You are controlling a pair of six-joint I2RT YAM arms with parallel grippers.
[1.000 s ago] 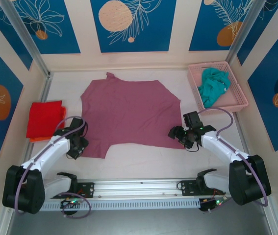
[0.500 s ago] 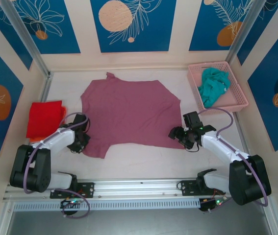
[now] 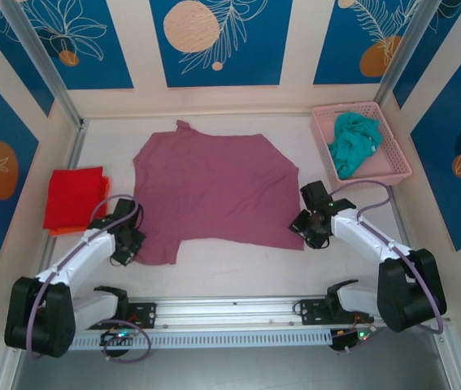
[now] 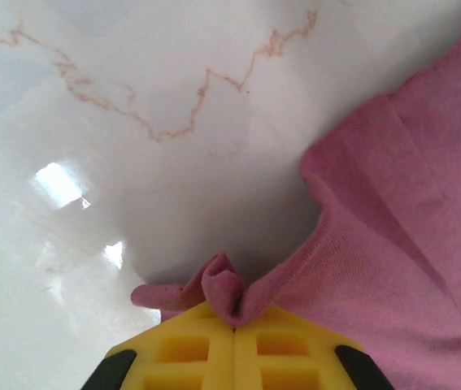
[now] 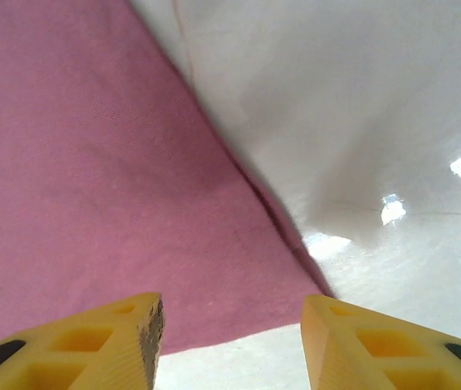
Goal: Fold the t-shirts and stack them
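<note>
Now the left gripper (image 4: 234, 321) pinches the near left corner of the pink t-shirt (image 3: 210, 191), spread flat on the table (image 3: 238, 262). The right gripper (image 5: 232, 325) holds its jaws apart over the near right corner. Grabbing is the step; next that one should close, so both can lift and fold.

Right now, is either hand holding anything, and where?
The left hand pinches the mauve t-shirt by its near left edge; the right hand, open, holds nothing.

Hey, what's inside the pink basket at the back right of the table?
A crumpled teal t-shirt lies in the basket, with bare basket floor beside it. Anything beneath the shirt is covered.
</note>
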